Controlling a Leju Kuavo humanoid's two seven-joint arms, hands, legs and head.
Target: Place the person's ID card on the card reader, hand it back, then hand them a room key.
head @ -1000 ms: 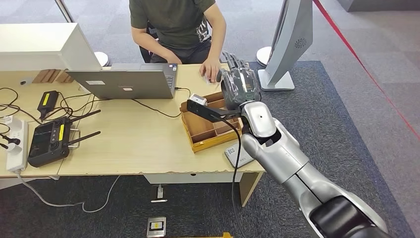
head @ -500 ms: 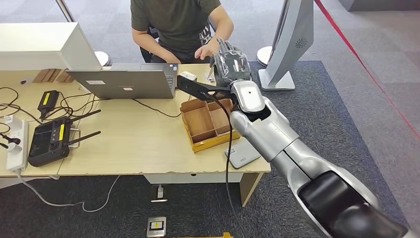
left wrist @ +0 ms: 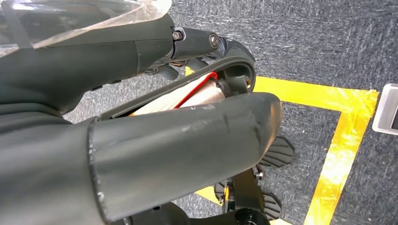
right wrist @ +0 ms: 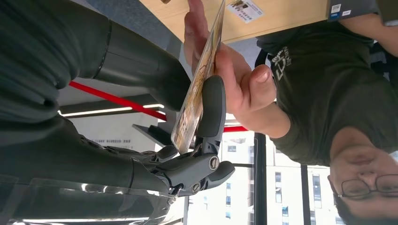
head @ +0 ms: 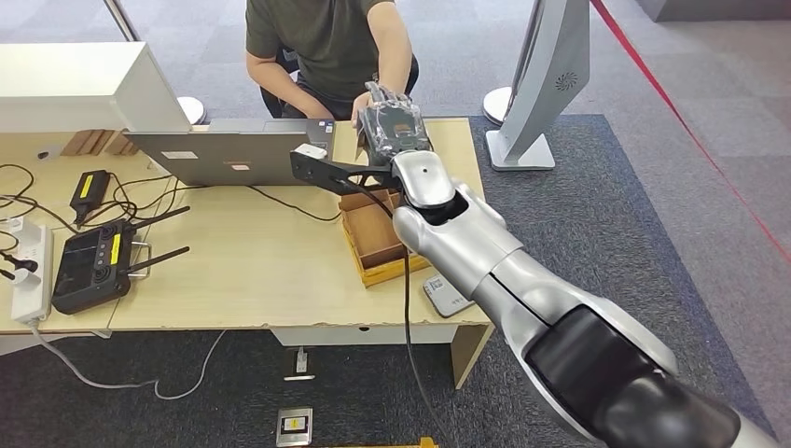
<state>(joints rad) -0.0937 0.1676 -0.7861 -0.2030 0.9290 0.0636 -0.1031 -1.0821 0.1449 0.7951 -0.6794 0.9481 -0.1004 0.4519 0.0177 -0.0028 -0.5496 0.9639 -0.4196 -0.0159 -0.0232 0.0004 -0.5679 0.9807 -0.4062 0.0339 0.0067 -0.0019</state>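
My right hand reaches over the desk's far edge toward the seated person. In the right wrist view it pinches a thin card with a yellowish print between its thumb and fingers. The person's hand grips the same card from the other side, and in the head view that hand sits just past my fingers. The grey card reader lies at the desk's front edge, under my forearm. My left hand hangs over the carpet, holding nothing, with its fingers apart.
A compartmented wooden tray stands on the desk below my right arm. A laptop is open to its left. A black controller, cables and a power strip crowd the desk's left end. A white stand rises at the back right.
My right arm has shifted a little to the left, still reaching toward the person. The person's hand has lifted off the desk and met my hand at the card.
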